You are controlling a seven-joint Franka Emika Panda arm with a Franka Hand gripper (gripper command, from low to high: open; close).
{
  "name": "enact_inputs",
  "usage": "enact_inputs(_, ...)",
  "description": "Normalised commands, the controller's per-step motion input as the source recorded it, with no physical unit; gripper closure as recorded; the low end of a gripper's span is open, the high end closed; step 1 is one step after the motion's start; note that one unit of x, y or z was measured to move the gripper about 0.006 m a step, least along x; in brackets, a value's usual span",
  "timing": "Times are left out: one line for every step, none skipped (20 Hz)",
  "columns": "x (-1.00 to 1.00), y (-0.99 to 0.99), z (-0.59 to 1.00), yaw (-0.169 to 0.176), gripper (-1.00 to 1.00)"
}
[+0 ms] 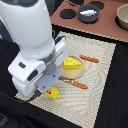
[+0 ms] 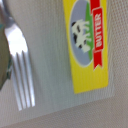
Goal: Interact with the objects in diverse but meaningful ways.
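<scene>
The butter box (image 2: 89, 45) is hovered over, not yet lifted; the gripper's state cannot be told, and the cheese wedge (image 1: 72, 63) is seen resting on the plate (image 1: 75, 73).

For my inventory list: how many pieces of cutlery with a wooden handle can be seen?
2. One piece of cutlery lies beyond the plate, the other in front of it. The arm may hide more.

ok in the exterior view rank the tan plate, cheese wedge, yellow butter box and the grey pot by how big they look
1. tan plate
2. grey pot; farther from the camera, so its rank is unsure
3. cheese wedge
4. yellow butter box; partly hidden by the arm, so it may only look smallest
</scene>
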Motion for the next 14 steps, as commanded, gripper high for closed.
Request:
enact_inputs(0.22, -0.3, -0.26, 0.066, -1.0)
enact_inputs(0.27, -0.27, -0.22, 0.047, -1.0)
enact_inputs(0.34, -0.23, -0.16, 0.019, -1.0)
enact_inputs(0.47, -0.11, -0.12, 0.031, -1.0)
enact_inputs(0.44, -0.1, -0.16, 0.03, -1.0)
enact_inputs(0.44, -0.05, -0.17, 0.024, -1.0)
enact_inputs(0.5, 0.0, -0.21, 0.027, -1.0)
enact_inputs(0.41, 0.0, -0.24, 0.02, -1.0)
enact_inputs(0.37, -0.03, -0.23, 0.02, -1.0)
enact_inputs(0.37, -0.04, -0.23, 0.023, 1.0)
enact_inputs(0.36, -0.03, -0.23, 0.018, 1.0)
enact_inputs(0.37, -0.06, -0.21, 0.019, 1.0)
enact_inputs(0.32, -0.09, -0.19, 0.016, 1.0)
enact_inputs(0.38, -0.06, -0.17, 0.016, 1.0)
